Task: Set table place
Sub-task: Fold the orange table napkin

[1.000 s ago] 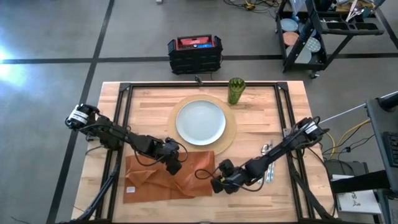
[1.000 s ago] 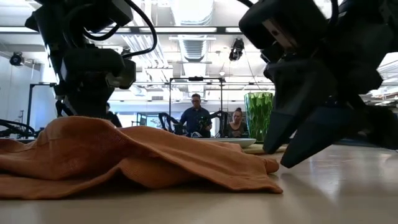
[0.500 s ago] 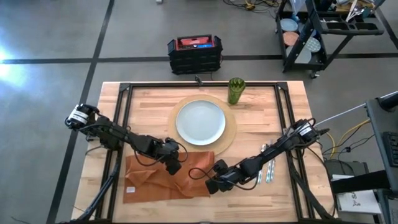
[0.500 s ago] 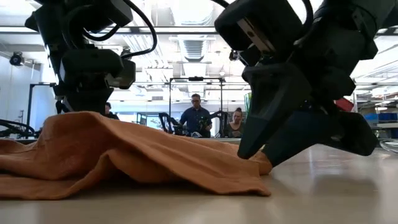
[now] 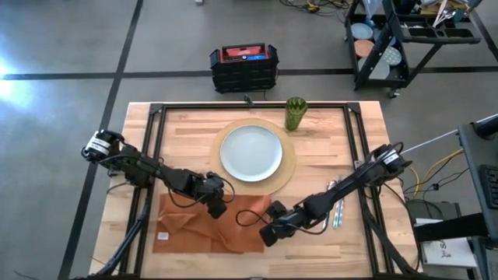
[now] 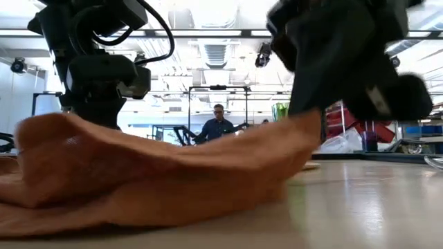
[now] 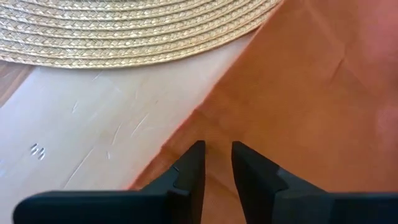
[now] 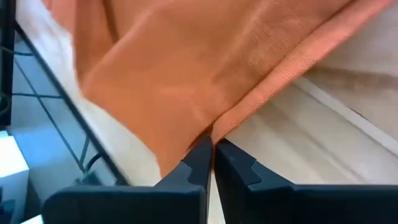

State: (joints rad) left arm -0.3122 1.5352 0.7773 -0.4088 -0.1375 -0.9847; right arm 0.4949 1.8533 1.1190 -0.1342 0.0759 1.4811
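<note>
No text, label, brand, number or sign can be read in any of the views. A small white tag [image 5: 163, 236] sits on the orange napkin [image 5: 194, 233] near its corner on the tabletop [image 5: 327, 155], but whatever is printed on it is too small to make out. A red and black case [image 5: 243, 65] stands on the floor beyond the tabletop, and any marking on it is likewise too small to read.
</note>
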